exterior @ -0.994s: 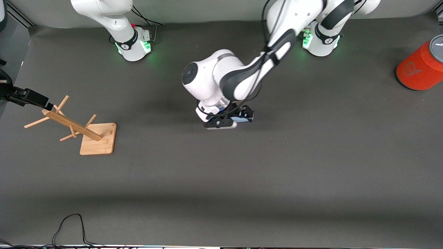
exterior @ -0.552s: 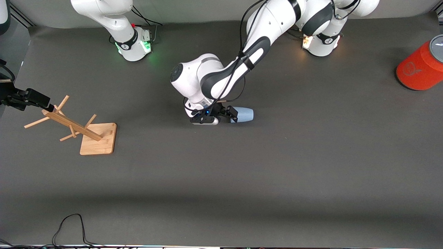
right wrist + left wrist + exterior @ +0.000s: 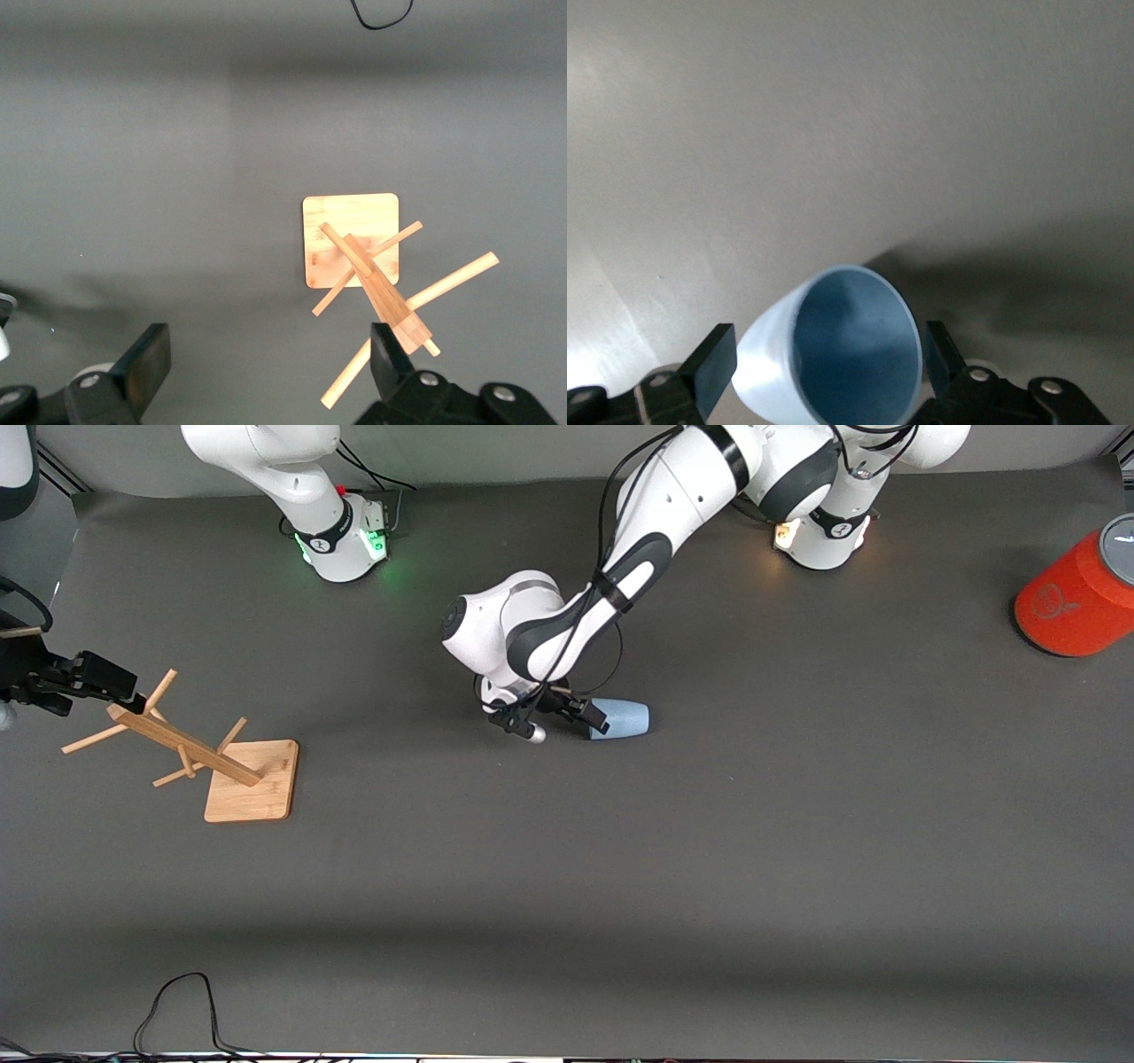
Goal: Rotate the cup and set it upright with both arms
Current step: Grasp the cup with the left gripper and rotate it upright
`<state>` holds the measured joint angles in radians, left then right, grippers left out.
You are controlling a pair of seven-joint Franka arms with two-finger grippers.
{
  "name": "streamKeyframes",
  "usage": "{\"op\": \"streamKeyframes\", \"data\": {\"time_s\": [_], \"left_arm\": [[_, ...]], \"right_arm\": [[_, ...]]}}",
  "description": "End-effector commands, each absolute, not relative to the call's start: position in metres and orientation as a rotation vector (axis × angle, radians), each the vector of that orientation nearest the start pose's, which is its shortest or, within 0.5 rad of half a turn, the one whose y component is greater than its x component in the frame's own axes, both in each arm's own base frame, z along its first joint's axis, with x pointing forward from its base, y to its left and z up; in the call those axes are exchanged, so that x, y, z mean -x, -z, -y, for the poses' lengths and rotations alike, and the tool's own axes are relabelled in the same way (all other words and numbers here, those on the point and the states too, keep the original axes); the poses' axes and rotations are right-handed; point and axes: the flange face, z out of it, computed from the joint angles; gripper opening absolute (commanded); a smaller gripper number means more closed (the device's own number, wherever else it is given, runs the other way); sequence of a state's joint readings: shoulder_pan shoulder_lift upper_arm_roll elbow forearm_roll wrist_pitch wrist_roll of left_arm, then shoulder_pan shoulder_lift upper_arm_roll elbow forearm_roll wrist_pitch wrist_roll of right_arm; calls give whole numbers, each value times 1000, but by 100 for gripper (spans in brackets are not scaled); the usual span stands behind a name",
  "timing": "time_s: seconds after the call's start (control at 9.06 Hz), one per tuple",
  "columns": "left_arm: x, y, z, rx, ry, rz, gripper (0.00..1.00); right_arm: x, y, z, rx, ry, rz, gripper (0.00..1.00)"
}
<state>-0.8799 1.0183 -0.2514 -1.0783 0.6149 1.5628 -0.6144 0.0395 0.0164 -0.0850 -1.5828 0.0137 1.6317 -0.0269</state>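
Front view: cup (image 3: 623, 718) lies on its side mid-table, left gripper (image 3: 580, 718) low at its mouth end with fingers (image 3: 716, 363) apart either side of the rim, probably to turn it; right gripper (image 3: 97, 677), fingers apart, waits over wooden rack (image 3: 190, 748).

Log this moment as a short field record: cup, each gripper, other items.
cup: pale-blue cup lying on its side mid-table, mouth toward the left gripper
left gripper: left gripper at the cup's rim, fingers open on either side of it
right gripper: right gripper open above the wooden mug tree, waiting
other: orange cylinder at the left arm's end of the table
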Motion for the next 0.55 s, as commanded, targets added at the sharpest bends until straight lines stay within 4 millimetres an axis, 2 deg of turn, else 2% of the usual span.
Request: {"op": "streamKeyframes", "data": {"time_s": [0.0, 0.22, 0.33, 0.44], "left_arm": [[-404, -196, 589, 2311, -99, -864, 63], [-408, -199, 585, 2266, -137, -941, 23], [-410, -199, 584, 2252, -125, -942, 0], [-409, -200, 583, 2241, -126, -938, 0]], "right_arm": [[-565, -616, 26, 3134, 73, 6, 100], [-567, -618, 24, 3134, 87, 14, 100], [-569, -614, 25, 3133, 85, 11, 100], [-571, -615, 26, 3135, 97, 9, 100]]}}
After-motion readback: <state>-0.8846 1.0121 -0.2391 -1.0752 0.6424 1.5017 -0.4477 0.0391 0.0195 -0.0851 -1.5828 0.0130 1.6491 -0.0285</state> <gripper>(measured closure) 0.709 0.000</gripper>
